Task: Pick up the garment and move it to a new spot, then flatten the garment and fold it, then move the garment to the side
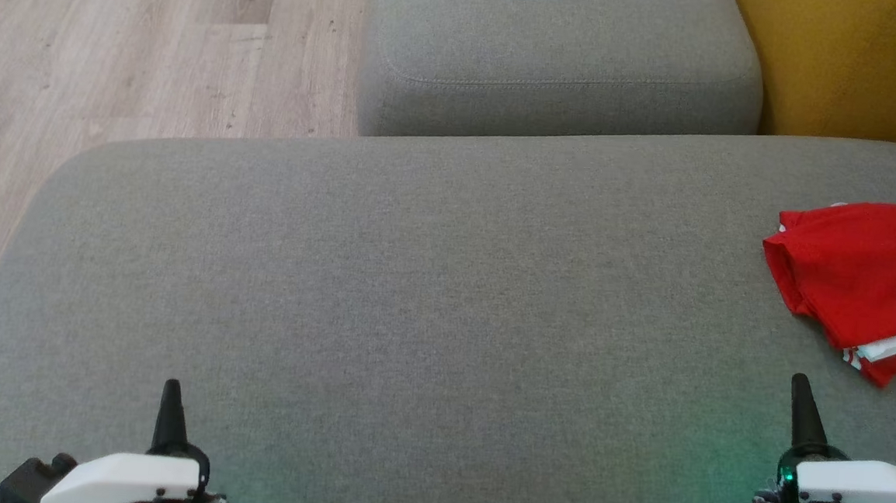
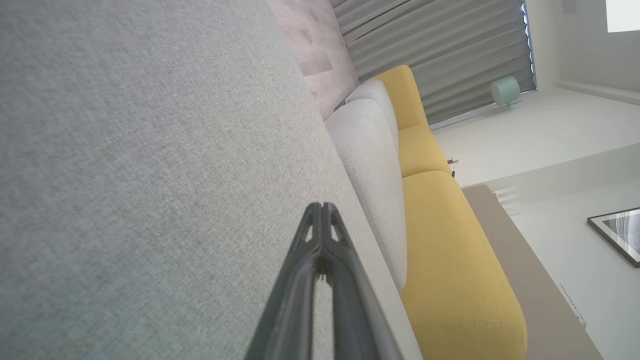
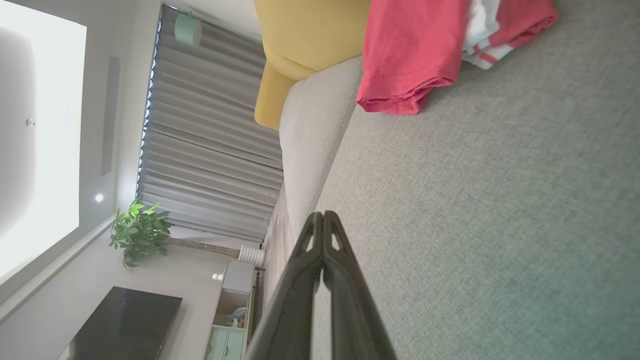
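Observation:
The garment [image 1: 867,273] is a red jersey with white trim, folded into a compact stack at the right edge of the grey sofa seat [image 1: 414,296]. In the right wrist view the garment [image 3: 415,55] lies at the top, ahead of the fingers. My right gripper [image 1: 800,382] rests low at the lower right, shut and empty, a short way in front of the garment. My left gripper [image 1: 171,386] sits at the lower left, shut with nothing in it. Both pairs of fingertips press together over bare fabric, the left gripper [image 2: 321,206] and the right gripper [image 3: 323,214] alike.
A second grey cushion [image 1: 561,56] lies beyond the seat, with a yellow cushion [image 1: 856,59] at the back right. Wooden floor [image 1: 118,45] runs along the left. The seat's rounded edge [image 1: 48,180] drops off at the left.

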Robot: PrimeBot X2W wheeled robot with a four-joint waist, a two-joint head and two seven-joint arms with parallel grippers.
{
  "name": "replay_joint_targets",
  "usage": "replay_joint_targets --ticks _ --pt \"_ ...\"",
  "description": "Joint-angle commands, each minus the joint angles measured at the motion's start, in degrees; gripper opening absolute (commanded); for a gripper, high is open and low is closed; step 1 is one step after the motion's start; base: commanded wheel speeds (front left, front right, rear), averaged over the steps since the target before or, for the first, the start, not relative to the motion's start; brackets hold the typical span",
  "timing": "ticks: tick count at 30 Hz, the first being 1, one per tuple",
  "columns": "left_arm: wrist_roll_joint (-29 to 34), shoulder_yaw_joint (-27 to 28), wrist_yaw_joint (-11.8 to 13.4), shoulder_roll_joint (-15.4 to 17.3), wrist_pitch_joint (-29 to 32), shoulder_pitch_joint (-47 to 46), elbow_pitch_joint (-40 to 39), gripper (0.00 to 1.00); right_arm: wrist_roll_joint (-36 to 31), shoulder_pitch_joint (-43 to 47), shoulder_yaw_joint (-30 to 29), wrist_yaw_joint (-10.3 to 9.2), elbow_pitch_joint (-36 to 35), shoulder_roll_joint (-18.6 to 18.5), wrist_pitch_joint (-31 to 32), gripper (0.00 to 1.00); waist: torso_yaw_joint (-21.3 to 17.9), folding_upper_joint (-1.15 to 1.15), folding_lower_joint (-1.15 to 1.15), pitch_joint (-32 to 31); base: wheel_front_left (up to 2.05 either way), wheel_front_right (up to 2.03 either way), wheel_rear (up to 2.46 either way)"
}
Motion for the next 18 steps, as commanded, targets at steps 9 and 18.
replay_joint_targets --ticks 9,18 --pt "-7.0 3.9 -1.8 0.4 1.8 -4.6 -2.1 0.00 7.4 -4.6 0.0 0.34 -2.7 -0.3 1.9 0.00 -0.2 0.00 0.00 1.0 0.00 0.00 0.00" --pt "-12.3 5.6 -3.0 0.3 3.2 -5.7 -2.1 0.00 12.9 -5.8 -0.5 0.37 -3.2 -0.3 3.2 0.00 -0.3 0.00 0.00 1.8 0.00 0.00 0.00"
